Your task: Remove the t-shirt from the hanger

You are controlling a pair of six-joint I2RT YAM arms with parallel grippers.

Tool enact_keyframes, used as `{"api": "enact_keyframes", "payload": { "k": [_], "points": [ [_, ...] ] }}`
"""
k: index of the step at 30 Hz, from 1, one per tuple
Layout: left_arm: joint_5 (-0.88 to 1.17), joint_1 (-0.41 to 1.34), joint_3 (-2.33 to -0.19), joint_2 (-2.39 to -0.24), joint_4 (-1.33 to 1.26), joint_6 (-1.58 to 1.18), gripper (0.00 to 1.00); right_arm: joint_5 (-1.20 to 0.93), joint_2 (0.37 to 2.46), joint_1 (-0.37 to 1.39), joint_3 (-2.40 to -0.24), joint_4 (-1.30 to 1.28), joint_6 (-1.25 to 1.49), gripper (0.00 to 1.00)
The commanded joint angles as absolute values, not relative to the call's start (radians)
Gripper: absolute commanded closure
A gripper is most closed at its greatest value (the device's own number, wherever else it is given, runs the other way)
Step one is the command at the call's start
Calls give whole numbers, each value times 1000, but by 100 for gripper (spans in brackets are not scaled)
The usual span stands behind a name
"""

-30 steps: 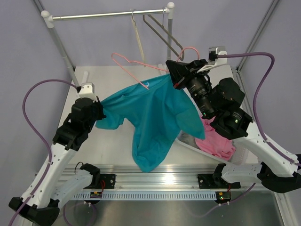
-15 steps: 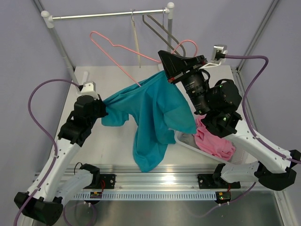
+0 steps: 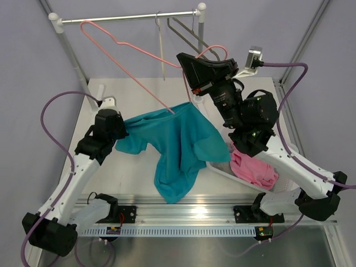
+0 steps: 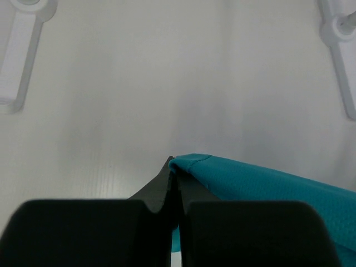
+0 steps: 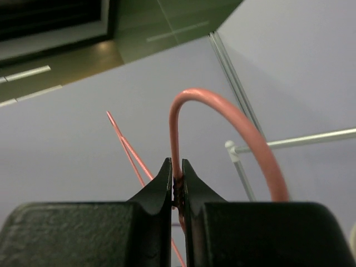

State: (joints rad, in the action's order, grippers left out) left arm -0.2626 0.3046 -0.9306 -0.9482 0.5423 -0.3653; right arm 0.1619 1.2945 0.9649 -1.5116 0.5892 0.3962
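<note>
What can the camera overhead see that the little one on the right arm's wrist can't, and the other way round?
Only the overhead view shows the teal t-shirt, with one end of the hanger poking into it, the left gripper holding its side, and a pink garment. Only the right wrist view shows, close up, the right gripper closed on the hanger's neck just below the hook. Both show the pink hanger, the right gripper and the metal rail.
</note>
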Motion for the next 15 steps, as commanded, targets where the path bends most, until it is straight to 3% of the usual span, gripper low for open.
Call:
{"api": "enact_keyframes", "payload": {
  "k": [1,8,15],
  "points": [
    [-373,266,-1009,-1023,534,-356,100,123,1255,951,-1640,378,356,100],
    [-474,104,-1112,-1123,506,-314,100,235,977,953,-1439,74,140,100],
    [-541,57,-1127,-1129,431,-344,100,264,861,951,-1436,-81,55,100]
  ]
}}
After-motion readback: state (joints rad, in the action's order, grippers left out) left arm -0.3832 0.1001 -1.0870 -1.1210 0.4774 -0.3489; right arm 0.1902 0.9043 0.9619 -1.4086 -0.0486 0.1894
